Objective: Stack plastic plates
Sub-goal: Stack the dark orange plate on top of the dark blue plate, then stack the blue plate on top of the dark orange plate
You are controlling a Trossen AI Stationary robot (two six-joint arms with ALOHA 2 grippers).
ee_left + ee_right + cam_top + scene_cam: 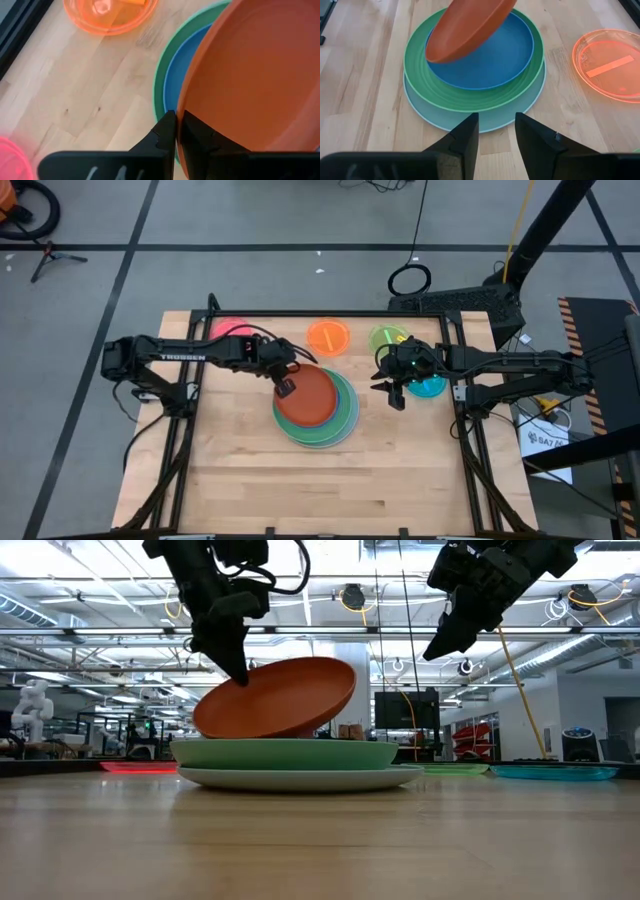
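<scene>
A red-orange plate (312,395) tilts over a stack at the table's middle: a blue plate (505,60) on a green plate (470,95) on a light blue plate (485,122). My left gripper (285,385) is shut on the red-orange plate's left rim. My right gripper (393,392) hangs open above the table, right of the stack, touching nothing. Four small plates lie flat on the table: pink (228,330), orange (328,337) and lime (385,338) along the far edge, teal (432,388) right of the right gripper. My left gripper pinches the red-orange plate's rim (181,112) on its left side, one finger (200,135) inside the dish and one finger (165,131) outside. It comes slanting down from the left. The plate (280,700) is tilted; whether its low edge touches the stack I cannot tell.
The arms' frames run along the table's left and right edges. Bare wood lies between the stack and the near edge (320,500). Cables and a stand sit on the floor beyond the far edge.
</scene>
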